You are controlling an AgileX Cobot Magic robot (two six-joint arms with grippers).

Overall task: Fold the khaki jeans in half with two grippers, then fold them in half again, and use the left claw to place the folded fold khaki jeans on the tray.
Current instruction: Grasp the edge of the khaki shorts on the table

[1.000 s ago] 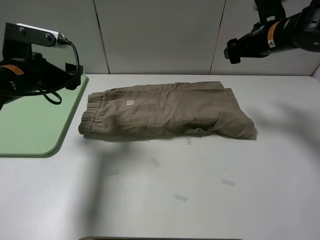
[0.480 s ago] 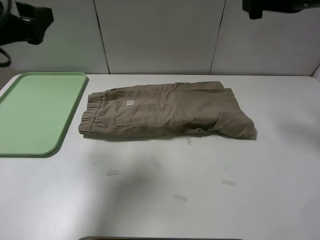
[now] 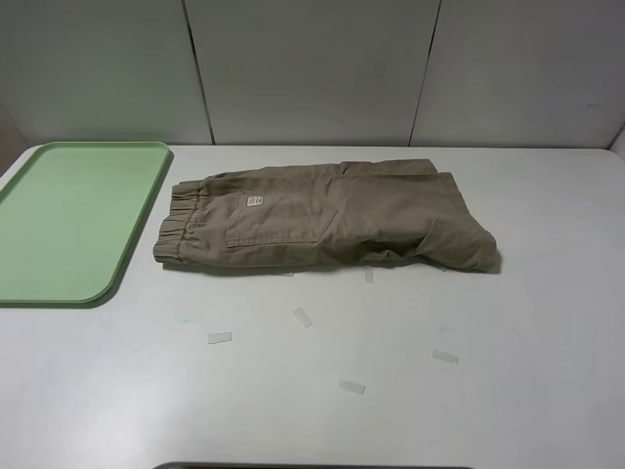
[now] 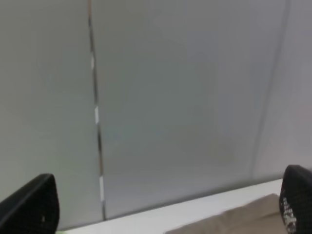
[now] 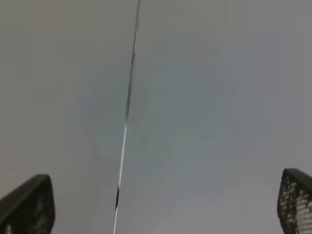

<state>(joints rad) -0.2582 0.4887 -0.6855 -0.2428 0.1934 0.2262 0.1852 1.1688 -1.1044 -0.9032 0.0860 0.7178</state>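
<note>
The khaki jeans (image 3: 332,220) lie folded lengthwise on the white table (image 3: 532,396), about the middle of the high view. Their gathered waistband (image 3: 176,223) points to 9 o'clock and the hems to 3 o'clock. A patch pocket (image 3: 283,223) and a small white label (image 3: 253,200) face up. The pale-green tray (image 3: 68,225) lies at 9 o'clock from the jeans, its rim just beside the waistband, with the cloth lying off it. A few small tape scraps (image 3: 303,316) dot the table toward 6 o'clock of the jeans.

Neither arm shows in the high view. The left claw (image 4: 168,209) faces the grey wall (image 4: 185,97); its black fingers (image 4: 34,204) stand wide apart with nothing between them (a sliver of khaki sits below). The right gripper (image 5: 161,204) also faces the wall, fingers (image 5: 29,204) spread wide and holding nothing.
</note>
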